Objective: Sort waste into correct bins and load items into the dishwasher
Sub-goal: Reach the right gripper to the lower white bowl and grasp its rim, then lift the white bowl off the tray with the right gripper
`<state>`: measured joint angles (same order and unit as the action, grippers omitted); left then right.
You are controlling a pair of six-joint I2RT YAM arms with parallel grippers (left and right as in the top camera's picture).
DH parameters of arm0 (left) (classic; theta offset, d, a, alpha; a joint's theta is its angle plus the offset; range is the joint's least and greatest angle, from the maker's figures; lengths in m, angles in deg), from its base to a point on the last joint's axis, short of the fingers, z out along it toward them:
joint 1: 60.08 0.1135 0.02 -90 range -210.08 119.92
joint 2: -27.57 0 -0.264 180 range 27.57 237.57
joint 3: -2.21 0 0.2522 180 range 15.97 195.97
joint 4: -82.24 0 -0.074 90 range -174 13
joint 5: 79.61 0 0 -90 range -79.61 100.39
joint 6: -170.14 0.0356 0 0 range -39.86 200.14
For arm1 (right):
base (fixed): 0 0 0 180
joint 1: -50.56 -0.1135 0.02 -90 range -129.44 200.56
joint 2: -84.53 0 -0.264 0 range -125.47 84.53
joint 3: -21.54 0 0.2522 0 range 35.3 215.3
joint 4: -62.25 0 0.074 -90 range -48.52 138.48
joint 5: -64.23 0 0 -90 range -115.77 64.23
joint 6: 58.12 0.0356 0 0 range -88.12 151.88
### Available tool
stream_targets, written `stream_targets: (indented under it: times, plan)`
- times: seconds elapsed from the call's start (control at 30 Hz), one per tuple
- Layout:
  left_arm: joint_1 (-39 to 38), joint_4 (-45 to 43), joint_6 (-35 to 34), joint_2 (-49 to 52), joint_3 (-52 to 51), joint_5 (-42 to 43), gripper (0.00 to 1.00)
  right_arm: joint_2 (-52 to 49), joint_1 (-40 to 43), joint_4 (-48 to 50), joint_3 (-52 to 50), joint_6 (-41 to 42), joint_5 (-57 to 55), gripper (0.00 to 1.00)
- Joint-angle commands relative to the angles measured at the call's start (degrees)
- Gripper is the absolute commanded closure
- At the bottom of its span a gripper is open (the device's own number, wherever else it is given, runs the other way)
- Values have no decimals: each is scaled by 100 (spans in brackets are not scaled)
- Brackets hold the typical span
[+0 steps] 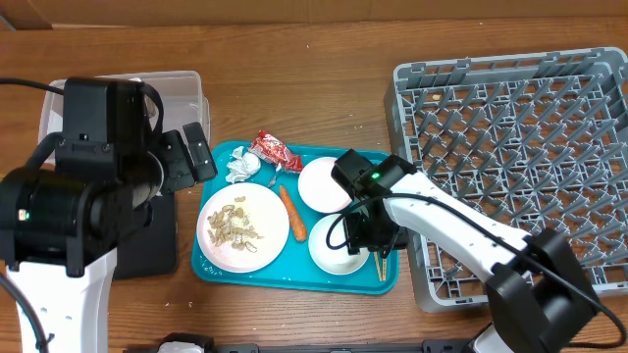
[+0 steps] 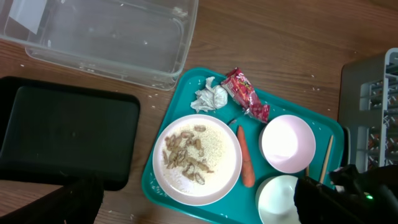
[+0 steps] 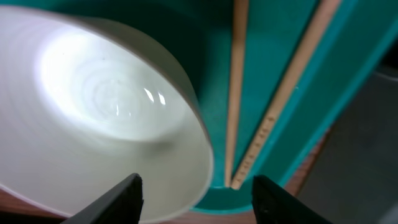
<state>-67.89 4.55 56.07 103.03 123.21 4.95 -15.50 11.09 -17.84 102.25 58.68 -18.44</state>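
The right gripper (image 3: 197, 182) hung with jaws released, the chopsticks (image 3: 236, 93) and the rim of a bowl (image 3: 106, 106) both between them; loading the rack (image 1: 510, 147) seemed in hand, next calling for a drop and squeeze.

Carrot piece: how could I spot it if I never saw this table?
Find the teal tray in the middle of the table. On it, the carrot piece lies between the big white plate and the small white bowls. It is the only long, thin, orange thing there.

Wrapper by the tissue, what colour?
The wrapper is red with some white; clearest in the left wrist view.
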Motion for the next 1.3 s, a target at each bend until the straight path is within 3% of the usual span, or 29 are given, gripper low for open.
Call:
stream_targets:
  times: [0.0,0.07,0.1,0.37,0.67,1.0,1.03,1.1,1.2,1.27]
  plan:
    - [28,-9,-81,133,59,-35,0,-42,-13,313,-140,-444,481,50]
    - [28,-9,-81,205,59,-35,0,-39,-11,378,-157,-450,428,59]
    - [28,-9,-81,249,59,-35,0,-33,-11,417,-155,-452,428,70]
    - [28,-9,-81,507,59,-35,0,654,-11,81,107,-101,-549,95]
    - [28,-9,-81,748,59,-35,0,1926,-11,-96,374,-61,-848,96]
    - [28,-11,-81,922,59,-35,0,2114,-11,-295,317,28,-1342,96]
    - [28,-9,-81,946,59,-35,0,2072,-11,-299,275,138,-1327,76]
    - [28,-11,-81,979,59,-35,0,1919,-11,-297,109,527,-1329,53]
    - [28,-9,-81,1021,59,-35,0,1620,-11,-269,-114,1104,-1325,36]
    - [28,-11,-81,1038,59,-35,0,1403,-11,-210,-256,1469,-1307,34]
